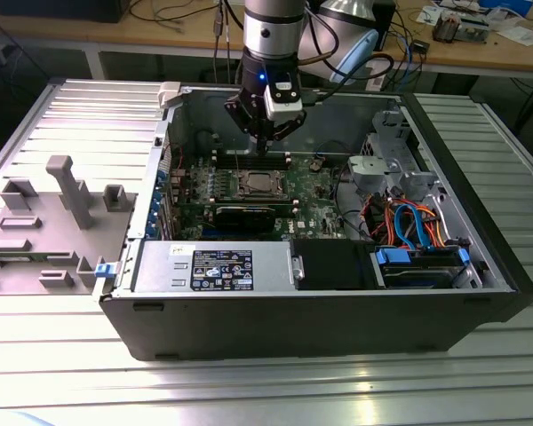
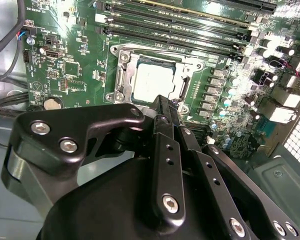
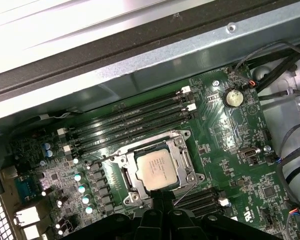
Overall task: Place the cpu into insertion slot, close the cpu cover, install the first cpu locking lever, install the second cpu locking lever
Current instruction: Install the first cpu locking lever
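1. One arm hangs over the open computer case (image 1: 480, 266), which lies on the ribbed metal table (image 1: 249, 390); its gripper (image 1: 263, 133) hovers just above the green motherboard (image 1: 315, 191).
2. In both wrist views the fingers (image 2: 166, 107) look pressed together into a narrow tip with nothing between them. That tip hovers above the socket, close to a thin wire lever (image 3: 190, 189) beside the frame.
3. The cpu (image 3: 158, 168) already lies flat in the insertion slot (image 3: 127, 172), its dull silver top showing squarely.
4. The cpu cover (image 3: 182, 150) appears to lie down around the chip, framing it; whether it is fully latched I cannot tell.
5. Handling, as a judgement: the chip is light, stiff and fragile underneath, so it is best held by opposite edges only. The cover and levers are thin springy metal, likely slippery, and better pushed near their free ends.
6. Room is tight: long black memory slots (image 3: 135, 120) run just beside the socket on one side, small capacitors (image 3: 80, 187) stand near another, and the case wall rises beyond. Open space is mostly straight upward.
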Controlling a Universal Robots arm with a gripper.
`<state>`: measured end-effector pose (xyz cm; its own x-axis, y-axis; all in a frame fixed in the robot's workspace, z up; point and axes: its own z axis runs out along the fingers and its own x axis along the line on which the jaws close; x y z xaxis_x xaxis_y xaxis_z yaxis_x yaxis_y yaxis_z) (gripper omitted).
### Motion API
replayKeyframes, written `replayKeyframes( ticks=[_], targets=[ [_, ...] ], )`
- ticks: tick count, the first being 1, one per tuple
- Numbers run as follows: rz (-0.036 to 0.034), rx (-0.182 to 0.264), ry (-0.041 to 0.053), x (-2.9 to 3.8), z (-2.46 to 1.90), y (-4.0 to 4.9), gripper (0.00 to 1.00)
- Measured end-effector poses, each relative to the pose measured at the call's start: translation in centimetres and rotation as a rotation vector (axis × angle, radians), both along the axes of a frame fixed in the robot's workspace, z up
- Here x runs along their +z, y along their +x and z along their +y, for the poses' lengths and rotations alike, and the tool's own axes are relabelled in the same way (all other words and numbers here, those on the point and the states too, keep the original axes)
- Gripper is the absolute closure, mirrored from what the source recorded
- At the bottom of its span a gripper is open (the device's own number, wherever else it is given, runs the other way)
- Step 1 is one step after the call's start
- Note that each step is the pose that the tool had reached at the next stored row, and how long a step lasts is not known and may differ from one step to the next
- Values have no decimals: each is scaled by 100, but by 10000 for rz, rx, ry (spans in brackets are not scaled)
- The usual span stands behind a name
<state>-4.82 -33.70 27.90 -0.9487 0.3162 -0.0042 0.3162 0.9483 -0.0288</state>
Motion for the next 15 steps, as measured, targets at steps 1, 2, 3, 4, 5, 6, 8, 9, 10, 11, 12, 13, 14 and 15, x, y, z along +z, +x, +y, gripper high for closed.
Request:
replayKeyframes(
  ticks=[1, 2, 3, 4, 5, 6, 8, 9, 10, 11, 12, 13, 14, 15],
  targets=[
    [-1, 156, 0, -1, 0, 1, 89],
    [0, 449, 0, -2, 0, 1, 89],
    [1, 643, 0, -3, 0, 0, 89],
    [1, 826, 0, -3, 0, 0, 89],
    [0, 969, 1, -4, 0, 0, 89],
    [0, 1114, 1, -4, 0, 0, 89],
    [-1, 1580, 5, -5, 1, 0, 89],
    [-2, 1680, 9, -5, 1, 0, 89],
    [-2, 1765, 9, -5, 1, 0, 89],
    [-1, 1829, 10, -5, 1, 0, 89],
    [-1, 1883, 10, -5, 0, 0, 89],
    [0, 1919, 10, -5, 0, 0, 89],
    [-1, 1920, 10, -5, 0, 0, 89],
    [-1, 1921, 11, -5, 0, 0, 89]
  ],
)
